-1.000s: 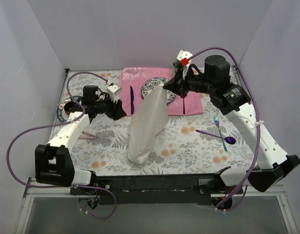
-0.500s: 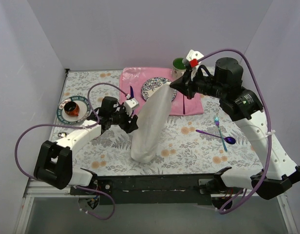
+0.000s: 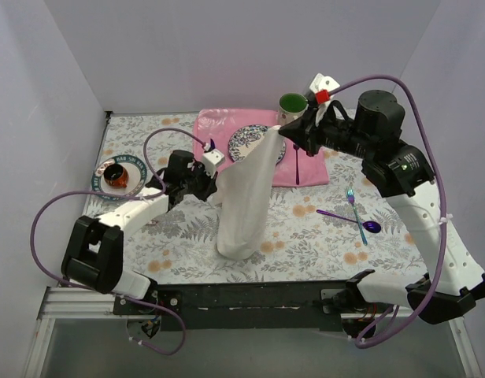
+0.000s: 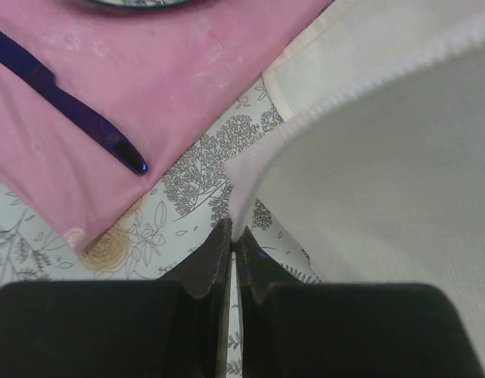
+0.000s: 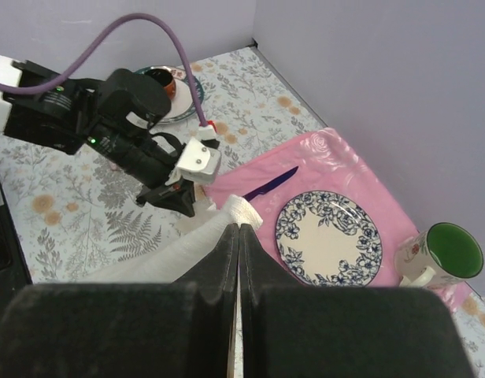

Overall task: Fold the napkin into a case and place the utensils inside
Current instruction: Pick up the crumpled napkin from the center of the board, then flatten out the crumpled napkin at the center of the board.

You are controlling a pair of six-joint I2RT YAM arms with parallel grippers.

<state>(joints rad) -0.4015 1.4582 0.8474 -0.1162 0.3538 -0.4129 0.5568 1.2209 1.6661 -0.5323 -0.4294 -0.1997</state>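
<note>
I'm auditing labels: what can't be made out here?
Top view: lower folds of the napkin, bunched together.
Top view: the utensils, too small to count.
Left wrist: the plate, cut off by the top edge.
Left wrist: cloth inside the left claw, hidden by its fingers.

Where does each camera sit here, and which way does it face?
Top external: above and behind, looking down on table; left arm, right arm show.
Left wrist: faces down past left hand pinching napkin, toward placemat, knife.
Right wrist: faces down past right hand toward plate, mug, left arm.
All share: napkin, placemat, knife.
</note>
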